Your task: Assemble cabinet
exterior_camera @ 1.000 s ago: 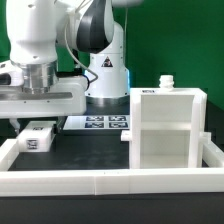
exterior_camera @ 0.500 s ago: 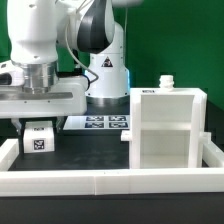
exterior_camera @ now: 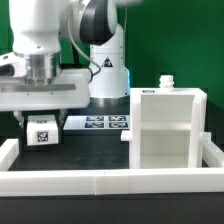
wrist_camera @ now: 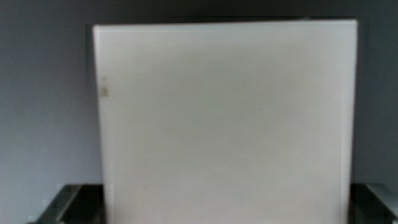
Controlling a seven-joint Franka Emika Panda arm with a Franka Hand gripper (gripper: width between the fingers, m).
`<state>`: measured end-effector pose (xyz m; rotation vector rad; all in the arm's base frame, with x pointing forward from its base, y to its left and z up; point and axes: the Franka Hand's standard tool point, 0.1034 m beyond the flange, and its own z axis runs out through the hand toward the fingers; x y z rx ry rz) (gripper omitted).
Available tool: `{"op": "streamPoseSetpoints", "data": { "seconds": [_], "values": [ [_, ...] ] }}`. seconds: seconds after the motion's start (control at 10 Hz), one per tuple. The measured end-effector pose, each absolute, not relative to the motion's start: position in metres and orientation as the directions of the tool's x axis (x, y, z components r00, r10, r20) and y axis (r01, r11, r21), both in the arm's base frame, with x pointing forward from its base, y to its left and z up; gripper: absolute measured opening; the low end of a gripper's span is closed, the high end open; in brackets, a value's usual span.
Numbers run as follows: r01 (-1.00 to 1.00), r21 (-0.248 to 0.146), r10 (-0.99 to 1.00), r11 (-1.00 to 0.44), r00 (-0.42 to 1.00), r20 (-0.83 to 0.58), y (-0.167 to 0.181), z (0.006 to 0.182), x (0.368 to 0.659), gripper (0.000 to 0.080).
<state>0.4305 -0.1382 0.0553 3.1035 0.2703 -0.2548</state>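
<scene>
Cabinet (exterior_camera: 165,135) body stands upright on the table (exterior_camera: 95,150) toward the exterior view's right. Its open front shows me the shelf compartments, and a small white peg (exterior_camera: 166,82) sticks up from its top. It sits well apart from the pincer (exterior_camera: 41,124), which hangs over toward the exterior view's left. I read the pincer as closed around a small tagged block (exterior_camera: 41,134): the block sits straight under the hand with its black-and-white tag facing the camera, though I cannot make out the fingertips themselves. On my wrist feed that block (wrist_camera: 222,110) fills nearly everything as a plain white face. The marker board (exterior_camera: 105,122) lies flat between block and cabinet, further back. White frame rails (exterior_camera: 100,181) run along the front.
</scene>
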Motion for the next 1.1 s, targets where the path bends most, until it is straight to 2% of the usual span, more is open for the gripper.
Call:
{"op": "streamPoseSetpoints", "data": {
  "seconds": [0.2, 0.3, 0.7, 0.9, 1.1],
  "values": [
    [0.148, -0.002, 0.147, -0.989, 0.978, -0.150, -0.100, 0.085, 0.446, 0.0563],
    [0.149, 0.002, 0.147, -0.989, 0.978, -0.146, -0.089, 0.087, 0.449, 0.0563],
    [0.160, -0.001, 0.158, -0.987, 0.976, -0.150, -0.089, 0.085, 0.448, 0.0563],
    [0.151, -0.025, 0.153, -0.988, 0.972, -0.181, -0.078, 0.110, 0.453, 0.0563],
    [0.096, -0.024, 0.099, -0.995, 0.977, -0.189, -0.045, 0.149, 0.470, 0.0563]
  ]
}}
